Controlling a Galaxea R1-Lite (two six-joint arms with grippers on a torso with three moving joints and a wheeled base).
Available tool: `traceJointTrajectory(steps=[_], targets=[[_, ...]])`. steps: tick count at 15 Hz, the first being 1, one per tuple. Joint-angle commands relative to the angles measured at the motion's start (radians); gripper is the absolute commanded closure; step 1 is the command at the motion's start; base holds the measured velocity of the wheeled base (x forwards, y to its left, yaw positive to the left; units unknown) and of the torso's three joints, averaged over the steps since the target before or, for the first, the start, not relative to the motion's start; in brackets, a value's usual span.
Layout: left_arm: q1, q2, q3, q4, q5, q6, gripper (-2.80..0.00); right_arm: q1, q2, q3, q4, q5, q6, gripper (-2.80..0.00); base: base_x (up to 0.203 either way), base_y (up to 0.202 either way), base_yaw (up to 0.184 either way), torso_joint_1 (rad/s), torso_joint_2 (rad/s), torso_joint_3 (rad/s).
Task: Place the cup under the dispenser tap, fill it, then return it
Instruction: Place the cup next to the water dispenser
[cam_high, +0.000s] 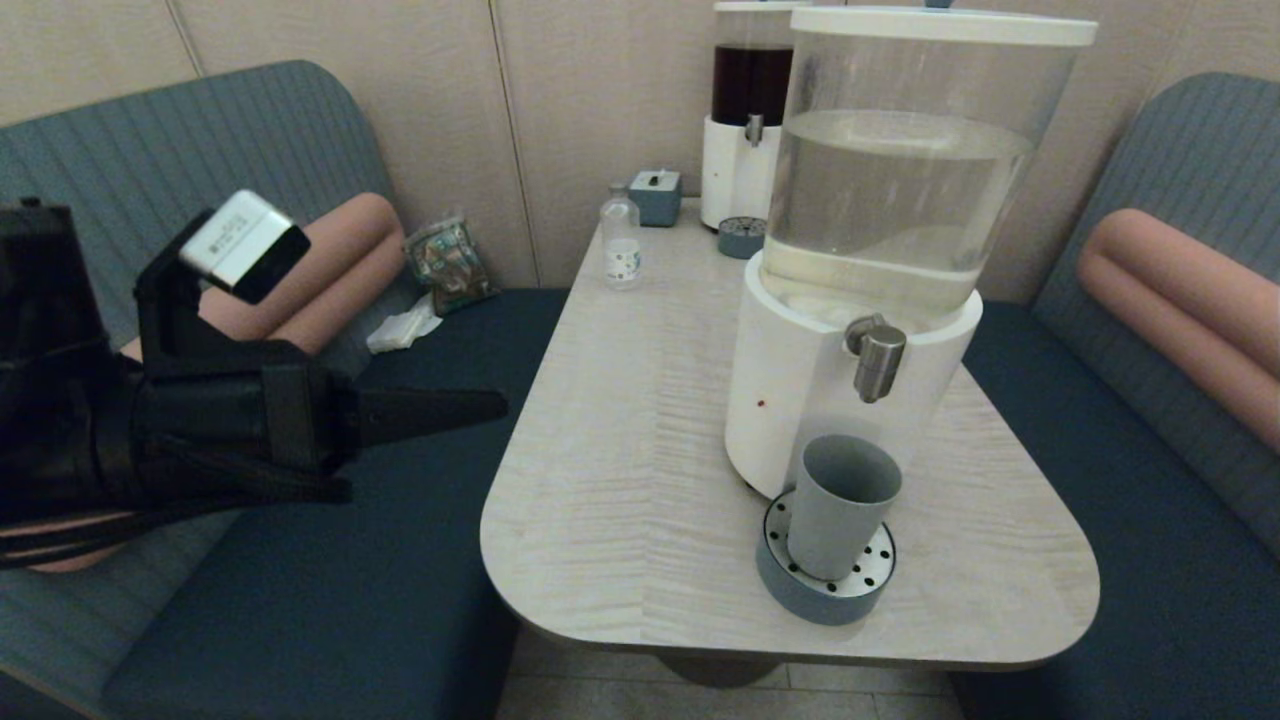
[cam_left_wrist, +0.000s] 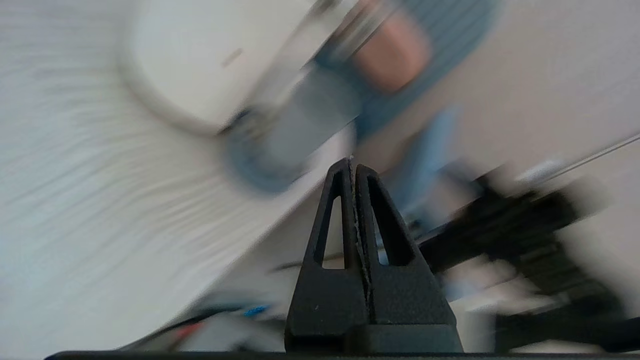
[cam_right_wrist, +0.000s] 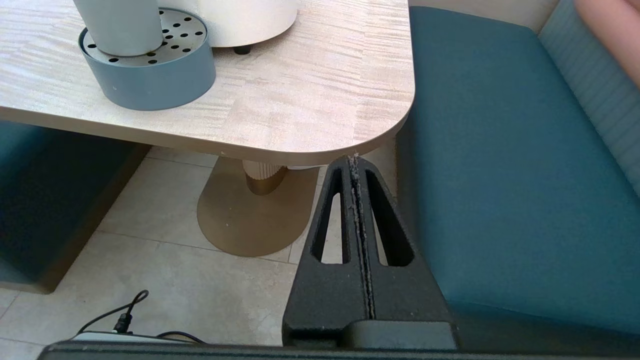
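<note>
The grey-blue cup (cam_high: 838, 505) stands upright on the round perforated drip tray (cam_high: 800, 592), straight below the brushed-steel dispenser tap (cam_high: 879, 360) of the big clear-tank dispenser (cam_high: 900, 190). My left gripper (cam_high: 497, 404) is shut and empty, hovering over the bench left of the table, well apart from the cup. In the left wrist view the left gripper (cam_left_wrist: 353, 162) points toward the blurred cup (cam_left_wrist: 300, 132). My right gripper (cam_right_wrist: 355, 159) is shut and empty below the table's near right corner; the cup (cam_right_wrist: 122, 25) and the drip tray (cam_right_wrist: 150, 80) show there.
A dark-liquid dispenser (cam_high: 748, 120) with its own drip tray (cam_high: 741, 237) stands at the back of the table (cam_high: 620, 470), beside a small clear bottle (cam_high: 621, 245) and a grey box (cam_high: 655, 195). Blue benches flank the table; a packet (cam_high: 450, 262) lies on the left bench.
</note>
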Motion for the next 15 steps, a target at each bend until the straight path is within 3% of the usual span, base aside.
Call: traceJointTrajectory(steps=[1, 5, 7, 11, 13, 15], targets=[[-0.007, -0.005, 0.06, -0.068, 0.012, 0.084, -2.8, 0.0, -0.002, 0.0, 0.0, 0.0, -0.001, 0.0, 0.0, 0.0, 0.0, 0.0, 0.0, 0.0], [-0.007, 0.068, 0.091, -0.321, 0.032, 0.168, -2.8, 0.0, -0.002, 0.0, 0.0, 0.0, -0.001, 0.0, 0.0, 0.0, 0.0, 0.0, 0.0, 0.0], [-0.006, 0.177, 0.091, -0.406, 0.046, 0.277, -2.8, 0.0, -0.002, 0.0, 0.0, 0.0, -0.001, 0.0, 0.0, 0.0, 0.0, 0.0, 0.0, 0.0], [-0.032, 0.468, 0.091, -0.655, 0.088, 0.553, -2.8, 0.0, -0.002, 0.0, 0.0, 0.0, -0.001, 0.0, 0.0, 0.0, 0.0, 0.0, 0.0, 0.0], [-0.127, 0.588, 0.068, -0.792, 0.125, 0.63, -2.8, 0.0, -0.002, 0.0, 0.0, 0.0, -0.001, 0.0, 0.0, 0.0, 0.0, 0.0, 0.0, 0.0], [-0.279, 0.614, 0.027, -0.846, 0.191, 0.631, -2.8, 0.0, -0.002, 0.0, 0.0, 0.0, -0.001, 0.0, 0.0, 0.0, 0.0, 0.0, 0.0, 0.0]])
